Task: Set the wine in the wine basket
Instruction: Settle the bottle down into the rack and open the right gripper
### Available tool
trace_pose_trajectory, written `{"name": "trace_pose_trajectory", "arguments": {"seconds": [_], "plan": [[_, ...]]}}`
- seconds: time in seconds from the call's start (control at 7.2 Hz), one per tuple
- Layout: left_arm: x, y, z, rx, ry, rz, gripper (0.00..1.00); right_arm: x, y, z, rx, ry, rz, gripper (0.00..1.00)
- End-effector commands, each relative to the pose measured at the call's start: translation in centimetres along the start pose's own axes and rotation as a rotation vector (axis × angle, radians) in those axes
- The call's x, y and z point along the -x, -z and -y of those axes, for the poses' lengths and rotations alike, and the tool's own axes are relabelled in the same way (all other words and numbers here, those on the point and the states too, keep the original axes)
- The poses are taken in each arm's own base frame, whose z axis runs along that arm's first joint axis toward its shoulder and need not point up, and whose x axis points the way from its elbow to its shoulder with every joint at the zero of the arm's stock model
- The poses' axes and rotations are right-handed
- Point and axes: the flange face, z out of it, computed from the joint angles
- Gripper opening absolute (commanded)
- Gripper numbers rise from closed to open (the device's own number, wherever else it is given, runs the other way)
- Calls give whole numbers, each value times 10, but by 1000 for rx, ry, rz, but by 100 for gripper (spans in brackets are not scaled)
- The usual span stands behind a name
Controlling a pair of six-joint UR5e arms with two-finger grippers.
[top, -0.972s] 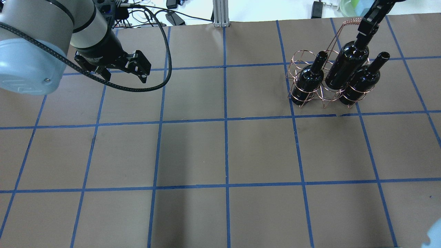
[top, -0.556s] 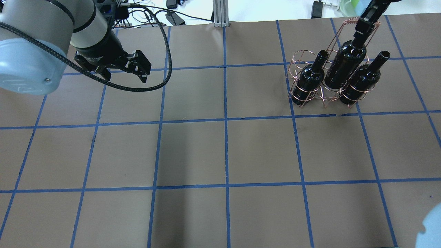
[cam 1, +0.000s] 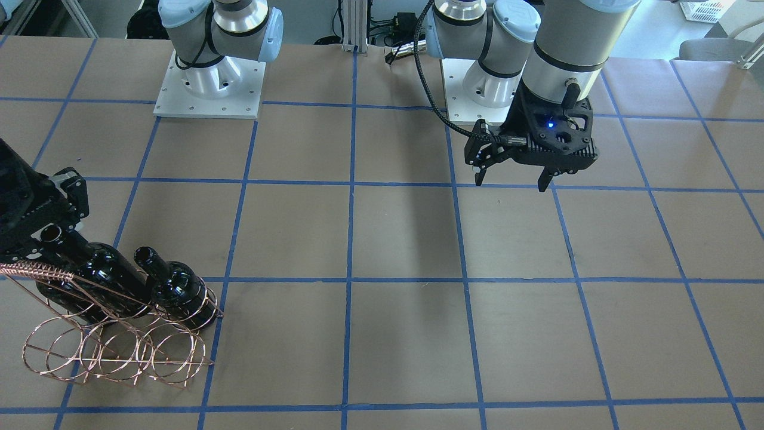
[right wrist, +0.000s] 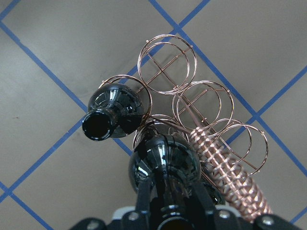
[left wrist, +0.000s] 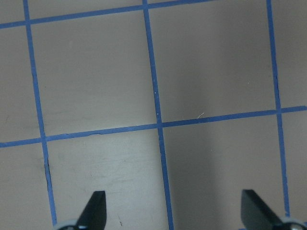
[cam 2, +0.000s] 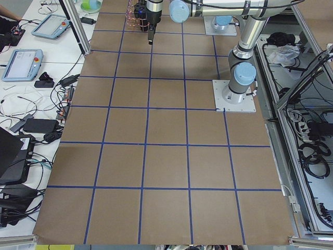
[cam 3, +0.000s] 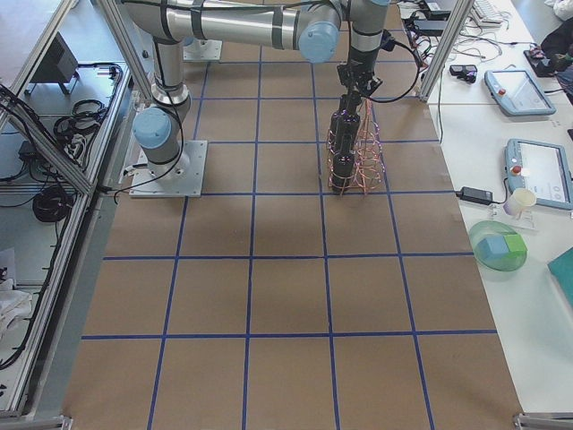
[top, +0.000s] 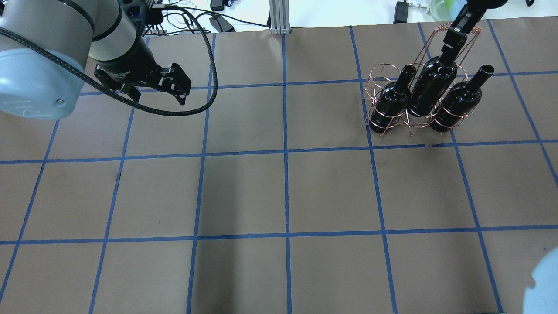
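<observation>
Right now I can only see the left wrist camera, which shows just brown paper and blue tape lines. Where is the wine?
Observer: It's over at the robot's right. A copper wine basket stands there with three dark bottles in it.
Visitor: Is anything holding them?
Observer: The right gripper has its fingers shut on the neck of the middle bottle. The two outer bottles stand free.
Visitor: Any room left?
Observer: Yes. The right wrist view shows three of the basket's rings empty, in the row behind the bottles.
</observation>
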Motion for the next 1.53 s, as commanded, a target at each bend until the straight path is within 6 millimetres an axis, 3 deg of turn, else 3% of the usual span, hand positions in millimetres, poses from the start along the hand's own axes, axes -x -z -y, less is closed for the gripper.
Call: {"name": "trace_pose_trajectory", "arguments": {"seconds": [0.0, 0.14, 0.28, 0.56, 0.69, 0.97, 1.25, 1.39], "plan": [[0, 0, 0, 0, 0, 0, 100, 0, -5, 0, 6, 3, 6, 22], [0, 0, 0, 0, 0, 0, 100, 0, -5, 0, 2, 3, 3, 65], [0, 0, 0, 0, 0, 0, 100, 1, -2, -1, -1, 2, -2, 94], [0, 0, 0, 0, 0, 0, 100, 4, 8, -4, -1, -10, -18, 100], [0, 0, 0, 0, 0, 0, 100, 12, 25, -9, -6, -32, -42, 100], [0, 1, 0, -1, 0, 0, 100, 41, 67, -27, -25, -261, -54, 100], [0, 0, 0, 0, 0, 0, 100, 67, 92, -44, -18, -517, -38, 100], [0, 0, 0, 0, 0, 0, 100, 82, 88, -47, -11, -678, -18, 100]]}}
